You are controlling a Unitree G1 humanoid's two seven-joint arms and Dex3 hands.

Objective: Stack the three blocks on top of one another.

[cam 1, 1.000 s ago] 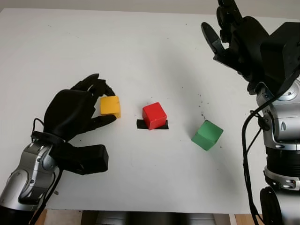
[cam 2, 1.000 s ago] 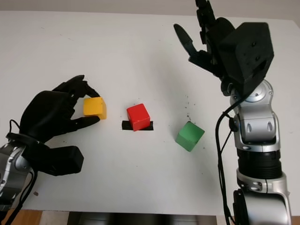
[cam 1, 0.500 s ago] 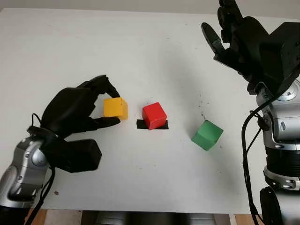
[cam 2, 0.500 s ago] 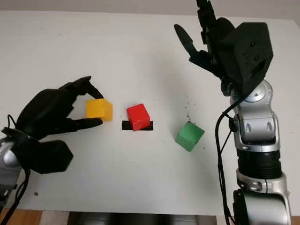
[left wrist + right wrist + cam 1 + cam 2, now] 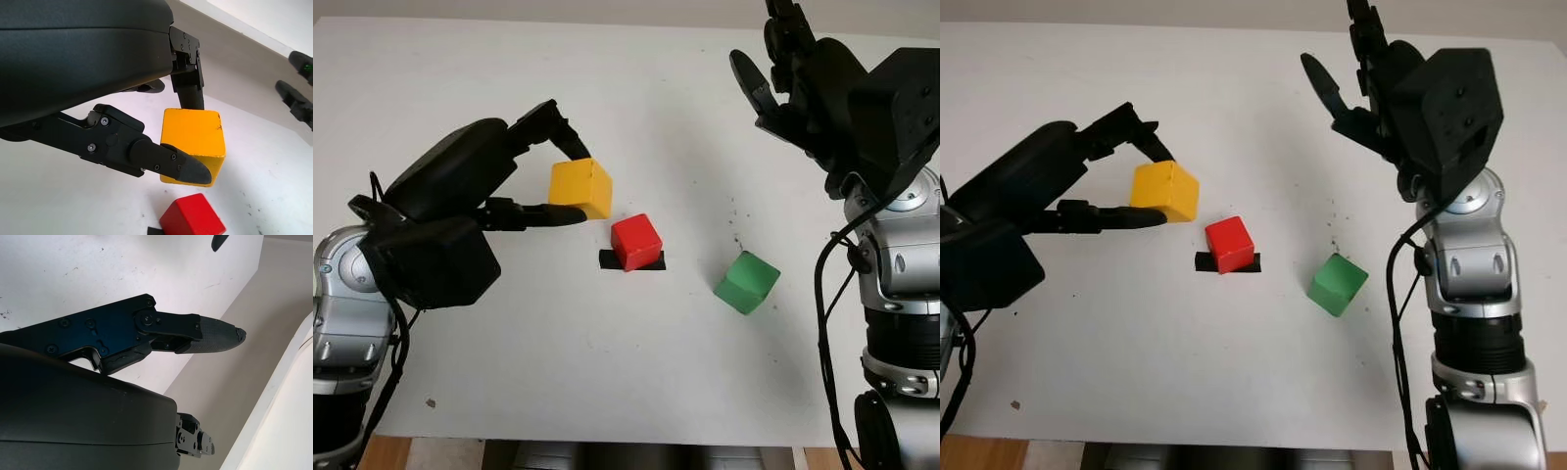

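My left hand point(image 5: 566, 181) holds the yellow block point(image 5: 580, 188) pinched between its fingers, lifted off the white table point(image 5: 607, 362), just up and left of the red block point(image 5: 635, 241). In the left wrist view the yellow block point(image 5: 193, 145) hangs above the red block point(image 5: 192, 216). The red block sits on a strip of black tape point(image 5: 609, 259) mid-table. To its right the green block point(image 5: 746, 281) lies on the table, turned at an angle. My right hand point(image 5: 783, 69) is open, raised high at the back right, away from all blocks.
My right arm's grey column point(image 5: 901, 294) stands along the table's right side. The table's near edge point(image 5: 607, 438) runs along the bottom of the view. Small dark specks point(image 5: 734, 220) mark the surface near the green block.
My left hand has lifted the yellow block off the table and carried it up and to the right, toward the red block. The right hand has stayed raised.
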